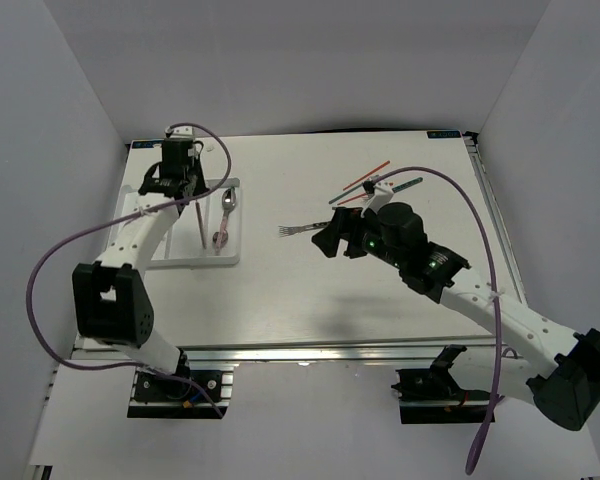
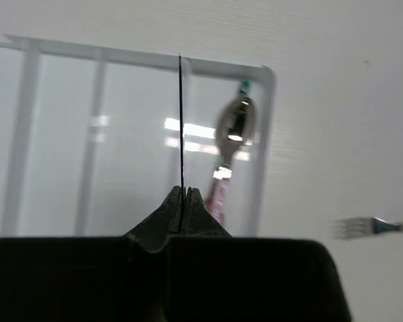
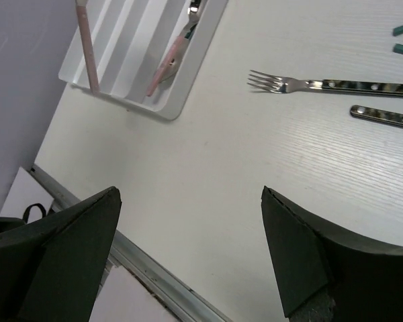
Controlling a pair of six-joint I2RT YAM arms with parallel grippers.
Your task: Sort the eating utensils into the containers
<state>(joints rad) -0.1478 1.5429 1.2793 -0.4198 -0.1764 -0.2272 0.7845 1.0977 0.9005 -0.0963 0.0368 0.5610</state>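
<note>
The slender pink utensil is clamped partway along its length by the left gripper, whose jaws are pressed together on it. In the left wrist view it shows only as a thin dark line, so whether it is a knife or a chopstick cannot be determined. It is held lengthwise, parallel to the dividers of the white tray. This alignment probably lets it drop cleanly into one narrow slot. Its far tip points down into the tray at the left of the top view. Contact with the slot floor cannot be confirmed.

Tray contents: two spoons lie in the rightmost slot, the pink-handled one with its bowl toward the far rim, the other with its bowl toward the near rim. The other slots show nothing lying in them.

Unsorted items remain on the table, right of centre in the top view:
- a metal fork, tines toward the tray;
- a second metal handle just beside it;
- red and teal chopsticks farther back.

The right gripper hovers near the fork with its jaws wide apart, holding nothing. Judgement: it is positioned for the next pick.
</note>
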